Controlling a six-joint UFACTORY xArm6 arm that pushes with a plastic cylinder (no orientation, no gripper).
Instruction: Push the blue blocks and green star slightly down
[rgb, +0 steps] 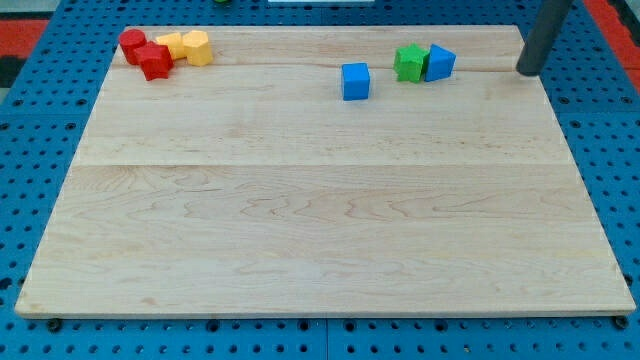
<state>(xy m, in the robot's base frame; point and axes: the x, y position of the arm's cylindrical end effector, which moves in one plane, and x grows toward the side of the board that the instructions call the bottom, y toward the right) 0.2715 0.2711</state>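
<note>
A blue cube (355, 81) sits near the view's top, right of centre. Further right, a green star (408, 62) touches a second blue block (439, 62) on its right side. My rod comes down from the view's top right corner, and my tip (528, 70) rests at the board's right edge, about a block's width and a half to the right of the second blue block and clear of it.
At the view's top left, two red blocks (145, 53) and two yellow blocks (187, 46) cluster together. The wooden board (320, 210) lies on a blue perforated table (40, 150).
</note>
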